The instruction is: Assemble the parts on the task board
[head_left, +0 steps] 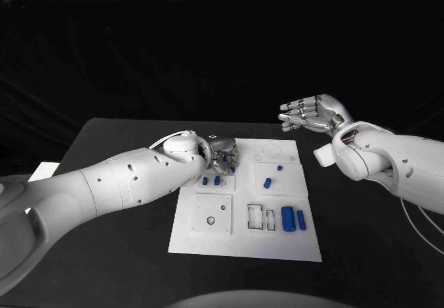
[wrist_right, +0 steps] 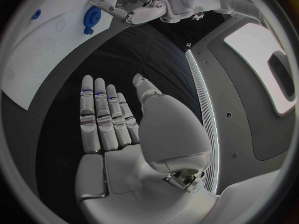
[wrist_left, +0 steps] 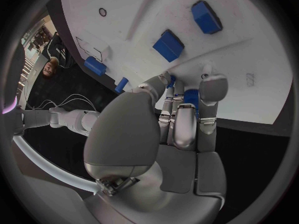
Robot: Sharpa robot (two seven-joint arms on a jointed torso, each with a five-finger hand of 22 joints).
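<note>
head view — silver left hand [head_left: 220, 156] pinches blue part [wrist_left: 190, 97]

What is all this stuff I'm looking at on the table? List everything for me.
Table: one, black, under everything.
Task board: one, white plate, middle of the table.
Parts: several small blue pieces, spread over the board; exact count unclear.
Left hand: one, silver, down on the board's far end, fingers around a blue part.
Right hand: one, silver, raised beyond the board's far right corner, fingers apart, holding nothing.
</note>
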